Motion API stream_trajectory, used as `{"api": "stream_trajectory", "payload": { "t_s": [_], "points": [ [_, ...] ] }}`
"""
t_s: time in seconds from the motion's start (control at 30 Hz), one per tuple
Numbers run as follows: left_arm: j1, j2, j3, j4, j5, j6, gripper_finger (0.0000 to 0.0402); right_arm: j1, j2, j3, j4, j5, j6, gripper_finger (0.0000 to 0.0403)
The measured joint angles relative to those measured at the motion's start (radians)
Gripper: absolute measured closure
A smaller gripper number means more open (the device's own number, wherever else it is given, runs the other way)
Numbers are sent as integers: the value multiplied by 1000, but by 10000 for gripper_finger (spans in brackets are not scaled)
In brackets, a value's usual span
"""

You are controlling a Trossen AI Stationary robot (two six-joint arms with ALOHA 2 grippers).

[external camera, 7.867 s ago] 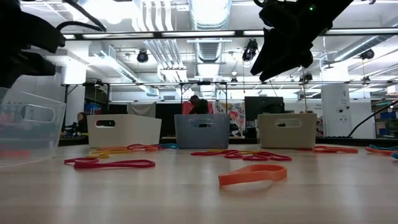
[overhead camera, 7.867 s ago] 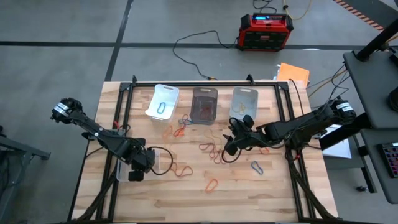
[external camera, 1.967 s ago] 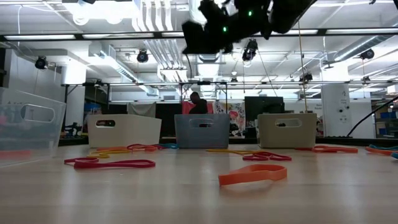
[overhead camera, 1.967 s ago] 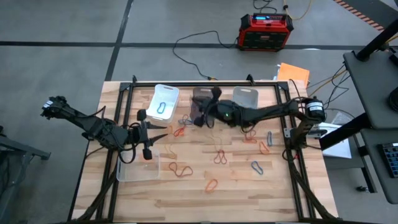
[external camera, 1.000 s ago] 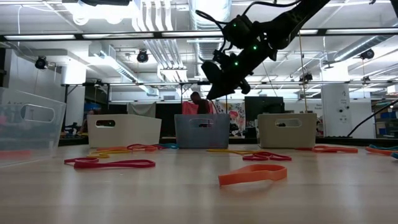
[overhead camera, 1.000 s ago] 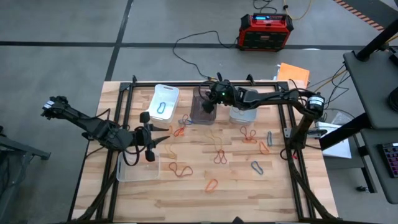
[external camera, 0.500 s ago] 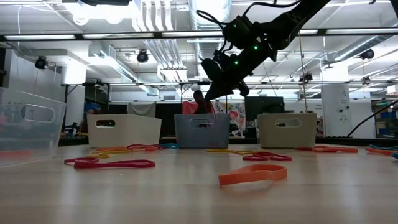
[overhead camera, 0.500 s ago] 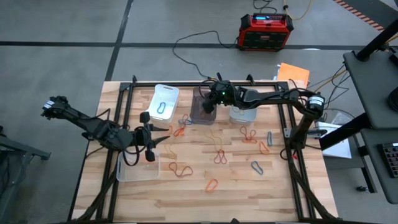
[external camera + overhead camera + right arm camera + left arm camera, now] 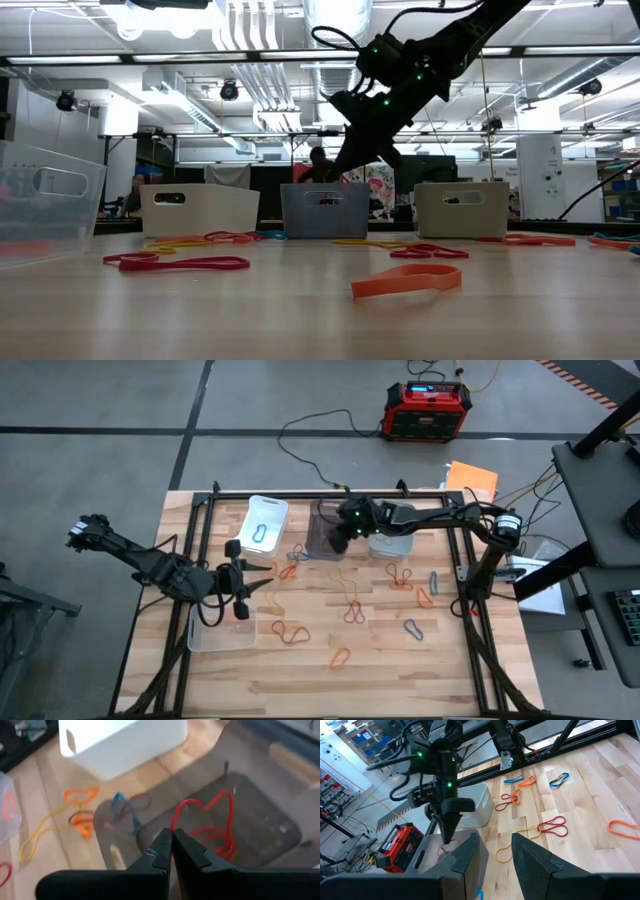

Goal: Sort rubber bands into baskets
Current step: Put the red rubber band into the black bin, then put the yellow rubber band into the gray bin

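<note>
Four baskets stand on the table: a white one (image 9: 262, 523), a smoky dark one (image 9: 328, 530) and a pale clear one (image 9: 393, 525) along the far edge, and a clear one (image 9: 222, 628) at the near left. My right gripper (image 9: 172, 837) is shut on a red rubber band (image 9: 205, 812) above the smoky basket (image 9: 240, 800), slanting down (image 9: 350, 160). My left gripper (image 9: 240, 575) hovers open at the left, above the clear basket's far rim, with nothing between its fingers (image 9: 495, 851). Loose rubber bands (image 9: 290, 631) lie on the wood. My right gripper pinches one end of the red band's loop (image 9: 175, 824) between its shut fingertips. The fingers slant down from the table's right over the smoky basket. The loop reaches ahead of the fingertips into the basket, above other red bands (image 9: 220, 847) on its floor.
Red, orange and blue bands lie across the table's middle and right: an orange one (image 9: 341, 657), red ones (image 9: 354, 611), a blue-grey one (image 9: 414, 628). A blue band lies in the white basket. A black frame (image 9: 330, 493) runs along the table's far edge.
My right gripper has moved from the table's middle to over the smoky basket, dropping a little, and has shut on the red band. My left gripper has risen and moved sideways.
</note>
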State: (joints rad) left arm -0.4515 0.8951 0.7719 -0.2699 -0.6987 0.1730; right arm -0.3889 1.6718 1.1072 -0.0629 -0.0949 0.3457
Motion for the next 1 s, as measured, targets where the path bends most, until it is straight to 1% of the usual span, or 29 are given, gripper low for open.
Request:
{"api": "stream_trajectory", "payload": {
  "t_s": [0.13, 0.57, 0.7, 0.9, 1.0],
  "points": [
    [0, 0, 0, 0, 0, -2, 304, 0, 0, 0, -44, -20, 26, 394],
    [0, 0, 0, 0, 0, -2, 304, 1, 0, 0, -29, -19, 51, 389],
    [0, 0, 0, 0, 0, -2, 304, 6, 0, 0, -28, -19, 50, 364],
    [0, 0, -2, 0, 1, -7, 304, 12, 0, 0, -27, -18, 47, 305],
    [0, 0, -2, 0, 1, -13, 304, 11, 0, 0, -28, -18, 47, 281]
  ]
}}
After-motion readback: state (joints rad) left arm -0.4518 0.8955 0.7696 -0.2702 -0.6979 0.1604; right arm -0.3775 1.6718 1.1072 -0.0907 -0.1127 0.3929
